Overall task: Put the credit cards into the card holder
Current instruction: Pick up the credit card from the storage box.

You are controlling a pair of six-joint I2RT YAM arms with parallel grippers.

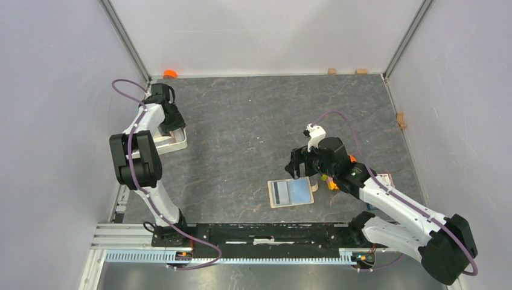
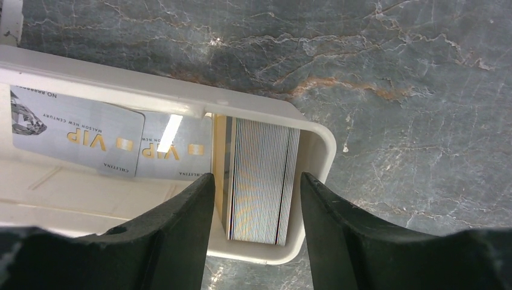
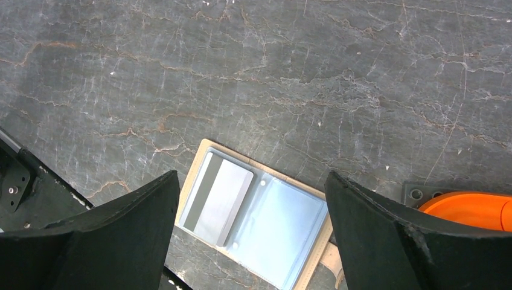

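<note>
Left wrist view: left gripper (image 2: 256,176) spread, straddling a stack of credit cards (image 2: 262,181) set on edge between its fingers, at the end of a white tray (image 2: 314,130); slim gaps either side, nothing pinched. Beyond one finger, a silver card (image 2: 78,130) marked VIP, flat in the same tray. Right wrist view: right gripper (image 3: 250,175) spread wide, empty, above the card holder (image 3: 284,223) lying open on the table (image 3: 302,72) between and below its fingers, grey card (image 3: 217,199) in one pocket.

One card holder (image 1: 291,193) at 5 o'clock with one grey card (image 3: 218,199) inside, one white tray (image 1: 180,145) at 9 o'clock, one card stack (image 2: 259,181), cards uncountable.
</note>
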